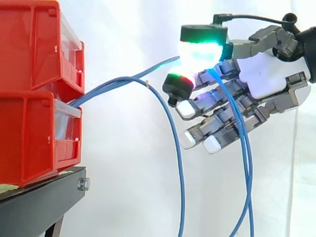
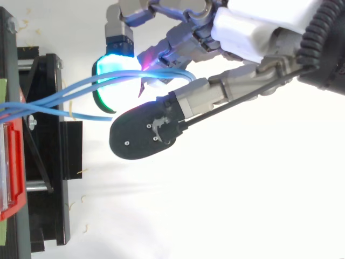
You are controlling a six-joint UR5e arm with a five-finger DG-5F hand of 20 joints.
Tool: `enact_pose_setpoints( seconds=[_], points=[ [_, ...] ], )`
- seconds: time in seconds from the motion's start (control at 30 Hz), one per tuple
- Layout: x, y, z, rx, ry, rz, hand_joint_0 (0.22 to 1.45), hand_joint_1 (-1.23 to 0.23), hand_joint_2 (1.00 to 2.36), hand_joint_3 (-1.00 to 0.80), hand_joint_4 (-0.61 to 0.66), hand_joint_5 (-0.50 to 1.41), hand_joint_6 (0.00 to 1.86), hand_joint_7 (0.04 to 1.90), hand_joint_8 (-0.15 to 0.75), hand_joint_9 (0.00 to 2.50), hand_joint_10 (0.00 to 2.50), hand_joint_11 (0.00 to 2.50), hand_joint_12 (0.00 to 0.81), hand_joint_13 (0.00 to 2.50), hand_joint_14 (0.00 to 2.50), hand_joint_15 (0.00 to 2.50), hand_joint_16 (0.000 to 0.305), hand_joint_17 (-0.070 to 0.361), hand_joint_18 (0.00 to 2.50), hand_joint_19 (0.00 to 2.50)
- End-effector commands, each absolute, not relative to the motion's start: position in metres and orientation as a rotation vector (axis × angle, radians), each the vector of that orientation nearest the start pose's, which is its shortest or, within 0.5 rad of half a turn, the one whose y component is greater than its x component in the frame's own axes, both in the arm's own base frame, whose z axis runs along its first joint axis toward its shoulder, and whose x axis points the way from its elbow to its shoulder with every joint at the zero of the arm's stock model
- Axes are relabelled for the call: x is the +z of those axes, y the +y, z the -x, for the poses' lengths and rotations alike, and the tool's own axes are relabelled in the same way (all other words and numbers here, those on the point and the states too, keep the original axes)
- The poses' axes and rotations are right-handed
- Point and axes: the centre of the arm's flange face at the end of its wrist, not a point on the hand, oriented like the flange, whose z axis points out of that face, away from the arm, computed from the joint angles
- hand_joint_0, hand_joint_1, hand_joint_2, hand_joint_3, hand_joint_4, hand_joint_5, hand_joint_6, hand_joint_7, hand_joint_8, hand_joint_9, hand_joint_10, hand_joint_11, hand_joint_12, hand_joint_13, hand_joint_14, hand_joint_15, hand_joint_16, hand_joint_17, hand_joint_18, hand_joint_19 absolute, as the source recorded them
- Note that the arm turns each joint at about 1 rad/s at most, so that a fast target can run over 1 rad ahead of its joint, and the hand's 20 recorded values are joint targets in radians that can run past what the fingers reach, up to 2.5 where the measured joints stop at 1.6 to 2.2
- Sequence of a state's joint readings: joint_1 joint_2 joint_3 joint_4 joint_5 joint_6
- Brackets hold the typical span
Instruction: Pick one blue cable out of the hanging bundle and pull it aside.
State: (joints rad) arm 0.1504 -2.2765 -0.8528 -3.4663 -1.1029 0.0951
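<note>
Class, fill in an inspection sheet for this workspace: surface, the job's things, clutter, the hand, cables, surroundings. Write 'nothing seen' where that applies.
Surface: black stand bearing two stacked red bins.
Job's things: blue cables run out from between the bins towards the right.
Clutter: small pale scraps lie beside the stand in the top view.
Hand: the hand pinches what look like two cables between glowing pads, well off from the bins.
Cables: the pinched cables drape over the fingers and hang down; one loose cable arcs and hangs apart from them.
Surroundings: white curtain behind.
</note>
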Motion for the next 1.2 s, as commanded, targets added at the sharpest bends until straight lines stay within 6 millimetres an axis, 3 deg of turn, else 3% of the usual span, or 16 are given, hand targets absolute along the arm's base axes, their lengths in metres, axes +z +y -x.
enact_pose_setpoints(
  seconds=[0.0, 0.2, 0.37, 0.5, 0.67, 0.87, 0.97, 1.1, 1.17],
  points=[
    [0.3685, -0.0682, -0.7400, 0.811, 1.156, -1.548, 0.48, -0.83, 1.00, -0.50, 0.04, -0.15, 0.84, 1.36, 0.257, 0.85, 0.02, 0.54, 0.424, 0.56, 0.02, 0.42, 0.058, 0.129, 0.49, 0.52],
    [0.3685, -0.0682, -0.7400, 0.811, 1.156, -1.548, 0.43, -0.64, 1.00, -0.50, 0.05, -0.15, 0.82, 1.29, 0.287, 0.87, 0.01, 0.51, 0.458, 0.58, 0.02, 0.42, 0.063, 0.142, 0.54, 0.53],
    [0.3685, -0.0682, -0.7400, 0.811, 1.156, -1.548, 0.52, -0.52, 1.00, -0.50, 0.02, -0.14, 0.80, 1.34, 0.267, 0.89, 0.02, 0.52, 0.427, 0.58, 0.02, 0.43, 0.057, 0.128, 0.51, 0.56],
    [0.3684, -0.0682, -0.7399, 0.810, 1.158, -1.549, 0.60, -0.55, 1.01, -0.38, 0.02, -0.14, 0.79, 1.38, 0.257, 0.90, 0.02, 0.53, 0.414, 0.58, 0.02, 0.42, 0.054, 0.121, 0.50, 0.57],
    [0.3684, -0.0682, -0.7399, 0.810, 1.158, -1.549, 0.58, -0.61, 1.02, -0.21, 0.04, -0.14, 0.79, 1.35, 0.262, 0.90, 0.02, 0.53, 0.417, 0.58, 0.02, 0.43, 0.054, 0.122, 0.50, 0.56],
    [0.3684, -0.0682, -0.7399, 0.810, 1.158, -1.549, 0.60, -0.79, 1.03, -0.05, 0.07, -0.18, 0.83, 1.46, 0.256, 0.80, 0.02, 0.54, 0.418, 0.55, 0.02, 0.43, 0.056, 0.125, 0.48, 0.55],
    [0.3684, -0.0682, -0.7399, 0.810, 1.158, -1.549, 0.63, -0.84, 1.03, -0.07, 0.03, -0.19, 0.84, 1.40, 0.245, 0.77, 0.02, 0.54, 0.411, 0.54, 0.02, 0.42, 0.056, 0.125, 0.48, 0.53],
    [0.3684, -0.0682, -0.7399, 0.810, 1.158, -1.549, 0.77, -0.93, 1.03, -0.19, -0.03, -0.19, 0.86, 1.62, 0.219, 0.79, 0.02, 0.53, 0.389, 0.55, 0.02, 0.41, 0.053, 0.119, 0.47, 0.53],
    [0.3684, -0.0682, -0.7399, 0.810, 1.158, -1.549, 0.81, -0.92, 1.03, -0.20, -0.08, -0.19, 0.87, 1.64, 0.211, 0.81, 0.02, 0.52, 0.379, 0.56, 0.02, 0.42, 0.052, 0.117, 0.47, 0.54]
  ],
)
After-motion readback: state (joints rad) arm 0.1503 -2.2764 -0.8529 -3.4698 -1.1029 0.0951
